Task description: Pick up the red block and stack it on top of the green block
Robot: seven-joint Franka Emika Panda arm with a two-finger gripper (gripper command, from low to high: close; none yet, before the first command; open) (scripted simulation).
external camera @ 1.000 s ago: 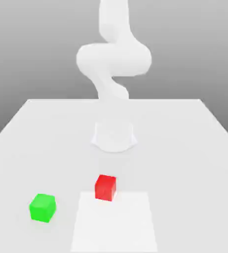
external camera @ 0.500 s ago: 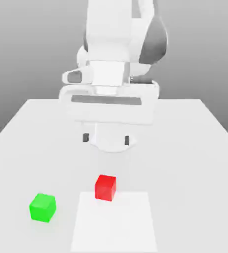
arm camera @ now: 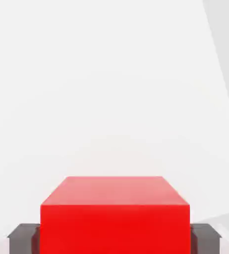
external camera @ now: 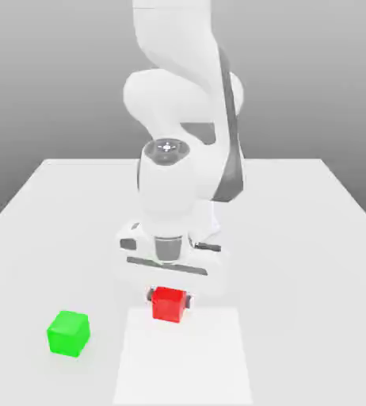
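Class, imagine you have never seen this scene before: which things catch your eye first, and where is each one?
The red block stands out first, near the middle of the white table, with the gripper shut on it from both sides. Next comes the green block, alone toward the exterior view's left and nearer the camera. The big white arm looms over the red block.

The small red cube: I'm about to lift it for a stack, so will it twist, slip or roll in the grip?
The small matte red cube looks rigid with flat faces, so rolling seems unlikely. The hand clamps two opposite sides squarely, so twisting is probably slight. Its smooth faces might let it slip.
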